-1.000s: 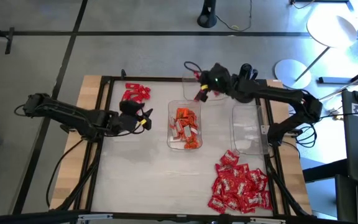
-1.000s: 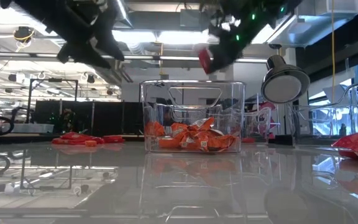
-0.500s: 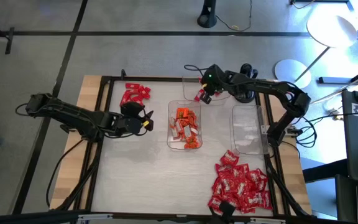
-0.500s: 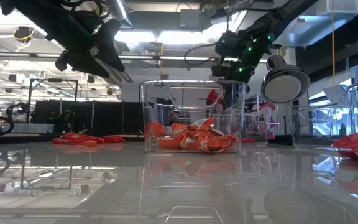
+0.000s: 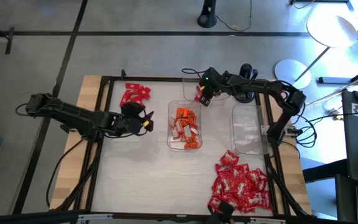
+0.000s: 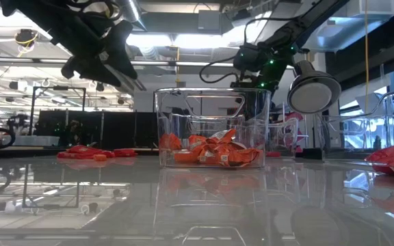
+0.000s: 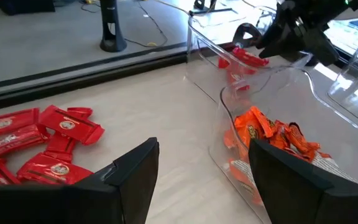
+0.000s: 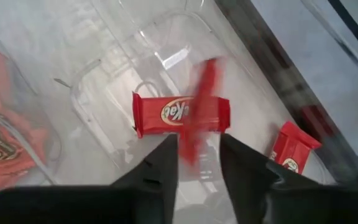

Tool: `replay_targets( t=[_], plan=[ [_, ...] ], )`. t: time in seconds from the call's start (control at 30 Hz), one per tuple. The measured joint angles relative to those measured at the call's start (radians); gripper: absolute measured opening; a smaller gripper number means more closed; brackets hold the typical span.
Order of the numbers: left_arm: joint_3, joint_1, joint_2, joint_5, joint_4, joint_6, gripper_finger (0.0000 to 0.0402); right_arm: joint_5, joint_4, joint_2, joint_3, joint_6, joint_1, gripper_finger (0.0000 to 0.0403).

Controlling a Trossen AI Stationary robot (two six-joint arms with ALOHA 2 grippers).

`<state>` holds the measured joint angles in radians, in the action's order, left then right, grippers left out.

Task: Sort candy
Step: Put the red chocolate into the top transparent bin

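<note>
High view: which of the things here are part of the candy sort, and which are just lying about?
Part of the job:
- orange candy in the middle tray
- red candy heap, near right
- red candy pile, far left
- far tray under the right hand
- empty right tray
- left hand, open, waiting

Lying about:
- lamp on the floor
- stand base
</note>
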<state>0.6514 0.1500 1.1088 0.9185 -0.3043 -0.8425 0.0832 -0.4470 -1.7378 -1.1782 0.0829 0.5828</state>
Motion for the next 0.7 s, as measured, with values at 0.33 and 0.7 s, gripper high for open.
replay_targets(
  t=[0.33, 0.7],
  plan=[
    [0.0, -0.064, 0.0, -0.052, -0.146, -0.07, 0.0239, -0.026, -0.032, 0.143, 0.0, -0.003, -0.054, 0.0194],
    [0.0, -0.395, 0.126, -0.333, -0.417, -0.197, 0.0239, -0.024, 0.038, 0.238, -0.002, 0.0, -0.221, 0.0195]
  ],
)
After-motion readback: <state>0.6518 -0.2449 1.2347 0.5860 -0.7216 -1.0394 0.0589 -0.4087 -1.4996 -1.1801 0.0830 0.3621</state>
